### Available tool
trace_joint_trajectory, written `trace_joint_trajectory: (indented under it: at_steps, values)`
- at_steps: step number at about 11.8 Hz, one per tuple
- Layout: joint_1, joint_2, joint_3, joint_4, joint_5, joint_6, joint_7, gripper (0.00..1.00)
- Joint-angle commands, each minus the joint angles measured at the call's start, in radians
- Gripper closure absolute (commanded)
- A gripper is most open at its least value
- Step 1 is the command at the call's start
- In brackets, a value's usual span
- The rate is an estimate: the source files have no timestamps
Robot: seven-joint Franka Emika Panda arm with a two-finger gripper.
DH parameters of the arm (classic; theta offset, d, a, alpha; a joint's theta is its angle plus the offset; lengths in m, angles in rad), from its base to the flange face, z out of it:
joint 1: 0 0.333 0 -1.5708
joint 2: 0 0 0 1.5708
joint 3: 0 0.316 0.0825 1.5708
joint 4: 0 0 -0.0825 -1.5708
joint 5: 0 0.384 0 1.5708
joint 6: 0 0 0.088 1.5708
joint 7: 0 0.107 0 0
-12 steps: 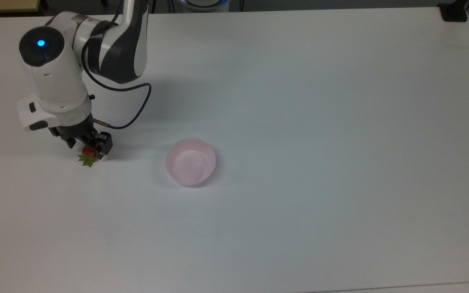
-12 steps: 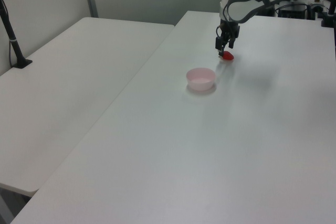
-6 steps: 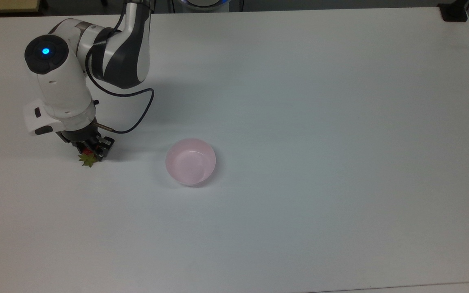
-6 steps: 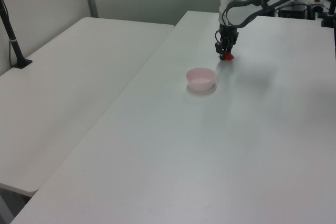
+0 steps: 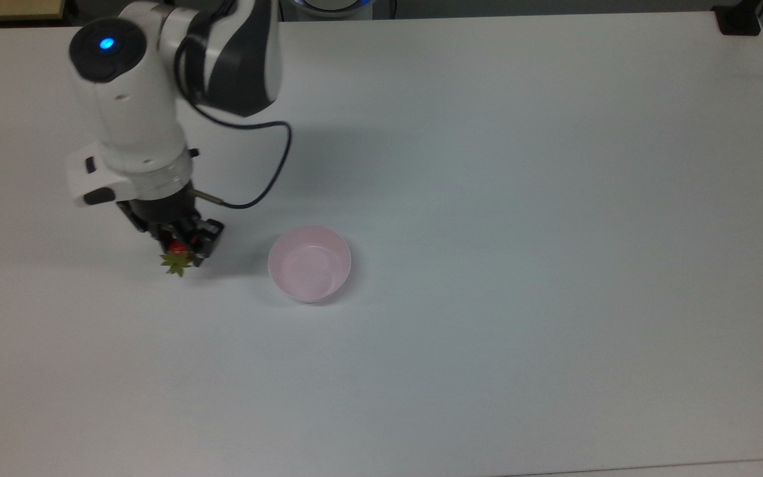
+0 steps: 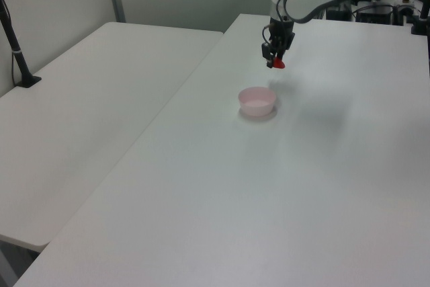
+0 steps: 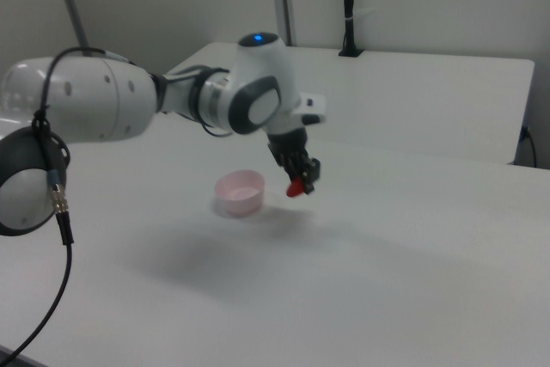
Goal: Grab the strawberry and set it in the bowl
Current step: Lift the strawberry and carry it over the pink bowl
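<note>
Currently: my claw [image 5: 181, 250] pinching strawberry [image 6: 277, 64], apparently lifted off desk [image 5: 487, 199]. Step: carry. Bowl [image 5: 310, 263] near, to the top view's right; next: travel over, then release.

Red strawberry [image 5: 179, 252] with green cap, pale pink bowl [image 5: 310, 263], white table [image 5: 520, 232], white-and-grey arm [image 5: 156, 86]

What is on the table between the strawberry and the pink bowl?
Nothing. In the top view, bare white table separates the strawberry, held in the gripper, from the bowl.
</note>
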Motion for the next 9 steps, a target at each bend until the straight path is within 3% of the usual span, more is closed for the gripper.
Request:
trace_joint_trajectory:
  at_steps: [1,3,6,8,9]
  values:
    - [0.105,-0.074,0.014,-0.025,0.007,-0.043,0.106,0.74]
    - [0.168,-0.069,0.012,-0.031,-0.008,-0.059,0.166,0.73]
    - [0.192,-0.042,0.012,-0.037,-0.051,-0.045,0.209,0.67]
    - [0.193,-0.042,0.012,-0.048,-0.051,-0.046,0.206,0.50]
    - [0.193,-0.045,0.014,-0.048,-0.051,-0.054,0.203,0.00]
